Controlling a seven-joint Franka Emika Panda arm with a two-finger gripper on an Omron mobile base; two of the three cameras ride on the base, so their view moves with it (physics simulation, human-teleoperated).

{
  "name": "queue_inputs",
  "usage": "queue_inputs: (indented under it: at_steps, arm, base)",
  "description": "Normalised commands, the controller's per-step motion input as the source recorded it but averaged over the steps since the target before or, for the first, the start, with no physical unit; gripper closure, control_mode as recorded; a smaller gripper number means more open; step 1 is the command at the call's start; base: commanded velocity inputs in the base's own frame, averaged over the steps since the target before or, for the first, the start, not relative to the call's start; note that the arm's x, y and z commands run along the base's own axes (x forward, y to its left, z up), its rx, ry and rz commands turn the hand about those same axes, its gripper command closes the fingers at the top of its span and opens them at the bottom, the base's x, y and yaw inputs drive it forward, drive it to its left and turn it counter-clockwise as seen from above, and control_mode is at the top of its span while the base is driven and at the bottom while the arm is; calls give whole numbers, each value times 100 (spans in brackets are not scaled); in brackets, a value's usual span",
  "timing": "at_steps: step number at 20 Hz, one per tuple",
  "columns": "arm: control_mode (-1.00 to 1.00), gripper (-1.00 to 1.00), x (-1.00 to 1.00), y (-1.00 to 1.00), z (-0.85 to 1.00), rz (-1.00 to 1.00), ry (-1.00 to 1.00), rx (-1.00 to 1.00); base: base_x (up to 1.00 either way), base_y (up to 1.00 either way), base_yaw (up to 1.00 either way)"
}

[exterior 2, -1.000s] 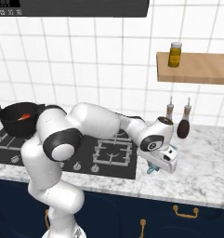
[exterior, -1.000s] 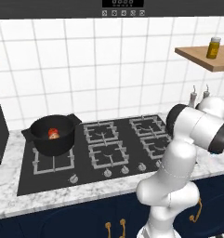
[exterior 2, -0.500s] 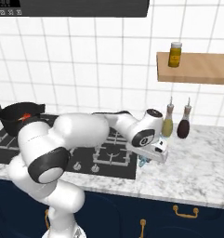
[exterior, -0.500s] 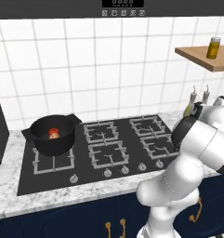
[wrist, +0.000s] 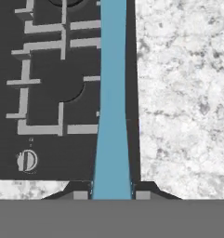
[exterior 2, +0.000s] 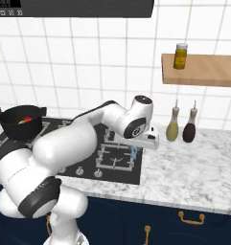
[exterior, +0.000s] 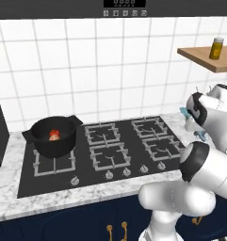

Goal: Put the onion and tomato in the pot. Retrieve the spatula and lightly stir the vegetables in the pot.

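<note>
**Spatula held, to be carried to the pot**

The marble surface point(exterior 2: 193, 167) carries the black hob point(exterior: 105, 153), and the pot point(exterior: 52, 136) stands on the hob's rear left burner, well apart from the arm. Inside the pot the tomato point(exterior: 54, 136) is seen, with an orange patch beside it that is judged to be the onion point(exterior: 57, 133), though the two are too small to be told apart surely. The vegetables thus appear to be in place, and the stirring part is judged to be in hand

The spatula point(wrist: 113, 102) is clamped between the fingertips of the pincer point(wrist: 112, 195), which is closed tight on the slim blue handle. It hangs above the hob's right edge, just beside the bare marble

For the carry to go well, the spatula should be kept high enough for the burner grates and the pot's rim to be cleared. It should be lowered inside the rim, and the stir kept slow and shallow so that the vegetables are not pushed out
</note>
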Motion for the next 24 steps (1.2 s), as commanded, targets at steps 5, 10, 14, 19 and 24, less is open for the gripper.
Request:
queue_inputs:
  at_steps: [5,10,14,19,24]
  arm:
    - [-100,100,1,82,34,43,-1,-13]
    - [-100,100,0,100,17,33,-9,-11]
    - [-100,100,-31,84,29,11,-21,-2]
    - [-100,100,-5,22,1,0,-1,-2]
    - [-100,100,-10,0,0,0,0,0]
  base:
    - [0,0,0]
    - [0,0,0]
    - [0,0,0]
    - [0,0,0]
    - [0,0,0]
